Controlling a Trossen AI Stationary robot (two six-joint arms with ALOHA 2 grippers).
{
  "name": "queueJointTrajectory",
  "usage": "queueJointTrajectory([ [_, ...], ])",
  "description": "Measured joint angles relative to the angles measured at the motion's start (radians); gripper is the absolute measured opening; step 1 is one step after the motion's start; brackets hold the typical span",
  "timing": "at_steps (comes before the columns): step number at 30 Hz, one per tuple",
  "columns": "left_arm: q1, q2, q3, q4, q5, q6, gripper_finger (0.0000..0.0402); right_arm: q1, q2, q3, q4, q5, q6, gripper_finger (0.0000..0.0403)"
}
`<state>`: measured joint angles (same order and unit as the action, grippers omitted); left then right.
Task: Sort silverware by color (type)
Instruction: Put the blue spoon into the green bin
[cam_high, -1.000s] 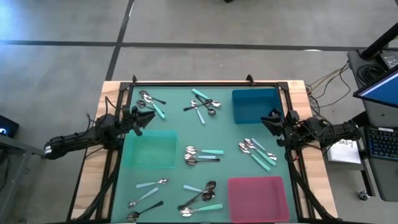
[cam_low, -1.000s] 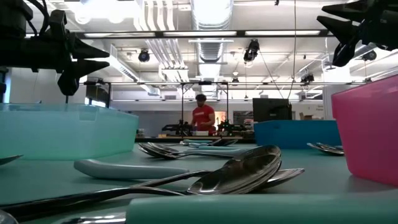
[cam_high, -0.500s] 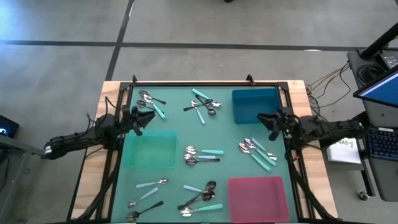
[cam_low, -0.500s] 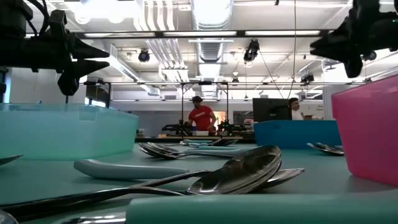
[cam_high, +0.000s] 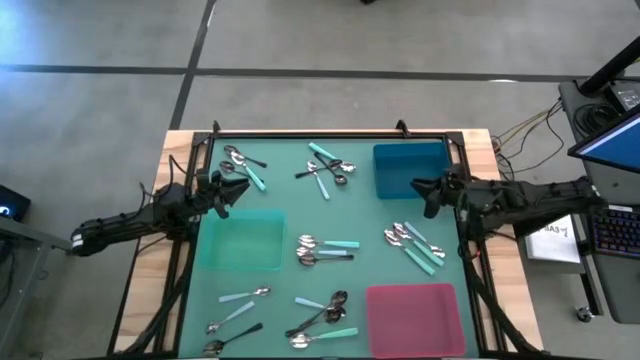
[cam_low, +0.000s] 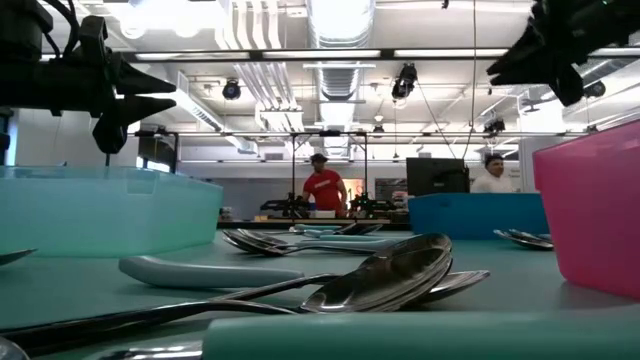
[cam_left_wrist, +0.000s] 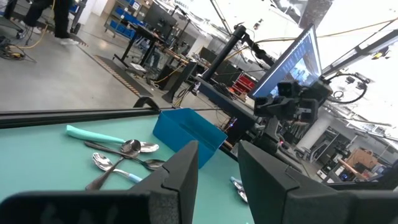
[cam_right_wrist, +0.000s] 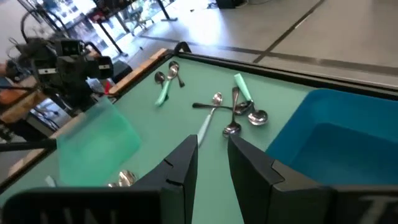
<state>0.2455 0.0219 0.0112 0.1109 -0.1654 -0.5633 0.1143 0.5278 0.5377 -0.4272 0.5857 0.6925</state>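
Note:
Small spoons with teal, pale blue or dark handles lie flat on the green mat in several clusters: far left, far middle, centre, right, near left and near middle. My left gripper hovers open over the mat's left side, between the far-left spoons and the teal tray. My right gripper hovers open by the blue tray's near edge, above the right cluster. Neither touches anything.
Three trays sit on the mat: teal at left, blue at far right, pink at near right. A black frame edges the table. People stand in the room far behind.
My right gripper has moved a little toward the table's left, the arm stretching out level, and its fingers have turned from slanting toward the far edge to pointing left. The spoons have kept still.

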Motion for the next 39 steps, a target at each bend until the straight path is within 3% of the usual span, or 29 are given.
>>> queueJointTrajectory([
  [13,0.000,0.000,0.000,0.000,0.000,0.000,0.0098,-0.011,0.408,0.145,0.060,0.097,0.060,0.0079],
  [24,0.000,0.000,0.000,-0.002,0.000,0.000,0.0098,-0.038,0.717,0.298,0.155,0.097,0.023,0.0079],
  [39,0.000,0.000,0.000,0.000,0.000,0.000,0.0098,-0.118,1.170,0.695,0.090,0.049,-0.128,0.0079],
])
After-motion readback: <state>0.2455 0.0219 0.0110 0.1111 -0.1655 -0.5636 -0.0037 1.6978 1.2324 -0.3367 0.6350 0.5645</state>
